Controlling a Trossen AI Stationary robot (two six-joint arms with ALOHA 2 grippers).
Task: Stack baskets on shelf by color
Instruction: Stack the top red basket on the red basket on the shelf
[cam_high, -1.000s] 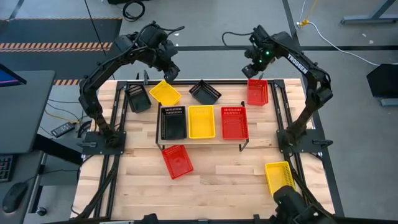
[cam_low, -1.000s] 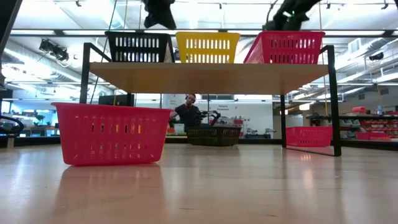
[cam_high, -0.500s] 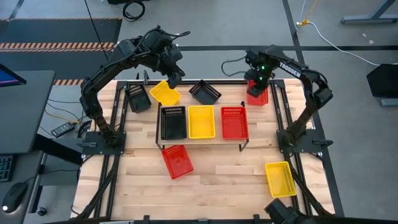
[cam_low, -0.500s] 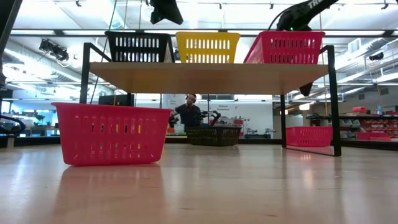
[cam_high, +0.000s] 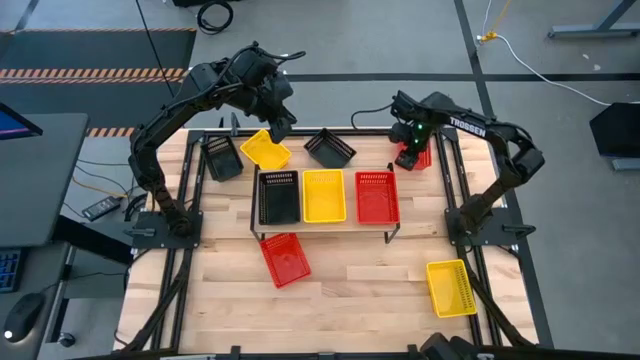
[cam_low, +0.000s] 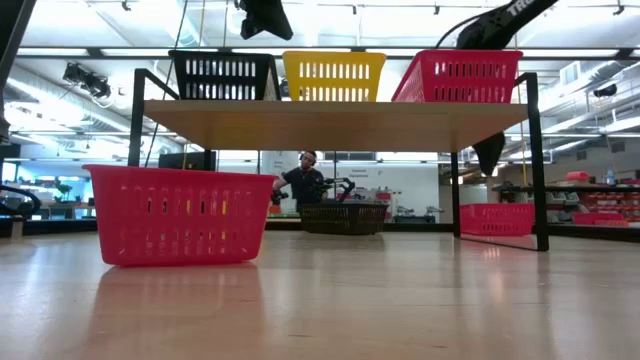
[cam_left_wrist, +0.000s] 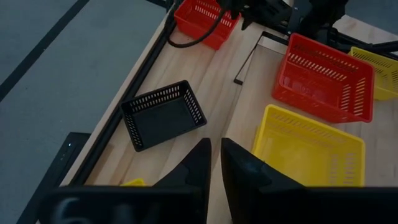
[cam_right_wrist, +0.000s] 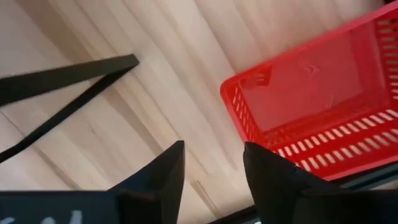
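Note:
The shelf (cam_low: 335, 125) carries one black basket (cam_high: 279, 197), one yellow (cam_high: 324, 195) and one red (cam_high: 377, 196), side by side. A loose red basket (cam_high: 418, 152) sits at the table's far right. My right gripper (cam_right_wrist: 212, 149) is open and low over bare tabletop just left of that basket (cam_right_wrist: 317, 106), touching nothing. My left gripper (cam_high: 281, 127) is shut and hovers above a loose yellow basket (cam_high: 265, 150) at the far edge. A black basket (cam_left_wrist: 163, 114) lies ahead of it.
Another black basket (cam_high: 222, 157) sits at the far left. A red one (cam_high: 284, 258) lies in front of the shelf and a yellow one (cam_high: 450, 287) at the near right. Black metal rails (cam_right_wrist: 68, 78) run along the table's edges. A person (cam_low: 303, 180) sits beyond the table.
My right gripper has come down from above the far-right red basket and shifted slightly toward the table's left and near side, ending low beside the basket. My left gripper moved a little toward the loose yellow basket, then stayed still. No basket has moved.

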